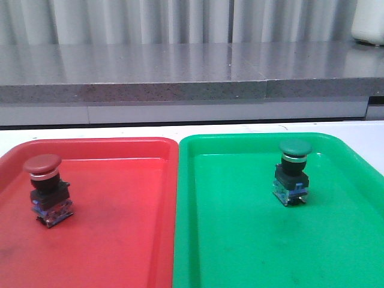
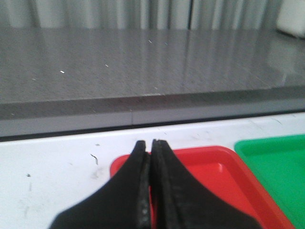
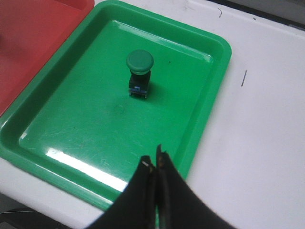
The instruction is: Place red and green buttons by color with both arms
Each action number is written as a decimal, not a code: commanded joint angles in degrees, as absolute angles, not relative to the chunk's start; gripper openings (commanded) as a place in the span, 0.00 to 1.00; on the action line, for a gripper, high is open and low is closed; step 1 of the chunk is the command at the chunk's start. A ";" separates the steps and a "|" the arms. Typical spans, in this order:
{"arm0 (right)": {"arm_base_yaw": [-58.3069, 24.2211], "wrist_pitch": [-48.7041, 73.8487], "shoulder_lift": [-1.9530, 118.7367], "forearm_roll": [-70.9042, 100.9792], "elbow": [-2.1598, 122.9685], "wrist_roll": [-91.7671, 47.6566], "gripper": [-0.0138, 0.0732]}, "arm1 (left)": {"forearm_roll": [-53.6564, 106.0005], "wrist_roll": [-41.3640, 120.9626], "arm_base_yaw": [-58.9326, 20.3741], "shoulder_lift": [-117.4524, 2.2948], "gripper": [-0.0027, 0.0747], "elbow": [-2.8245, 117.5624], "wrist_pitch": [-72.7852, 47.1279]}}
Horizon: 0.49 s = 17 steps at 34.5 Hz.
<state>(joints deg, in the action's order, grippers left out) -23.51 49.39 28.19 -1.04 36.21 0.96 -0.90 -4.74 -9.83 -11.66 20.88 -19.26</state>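
Observation:
The red button stands upright in the red tray, near its left side. The green button stands upright in the green tray, toward its far right; it also shows in the right wrist view. Neither arm shows in the front view. My left gripper is shut and empty, raised well short of the far left corner of the red tray. My right gripper is shut and empty, above the edge of the green tray, well apart from the green button.
The two trays lie side by side on a white table. A grey stone ledge runs along the back, with a white object at its far right. Bare white table lies beside the green tray.

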 commanded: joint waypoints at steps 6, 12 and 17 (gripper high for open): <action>-23.54 46.16 28.35 -1.68 37.50 0.92 0.08 | -1.26 -4.88 -3.73 -3.72 0.01 10.83 -7.18; -23.54 46.16 28.35 -1.68 37.50 0.92 0.08 | -1.26 -4.88 -0.25 -0.81 0.01 5.15 -4.45; -23.54 46.16 28.35 -1.68 37.50 0.92 0.08 | -1.26 -4.88 0.38 1.42 0.01 -0.42 2.26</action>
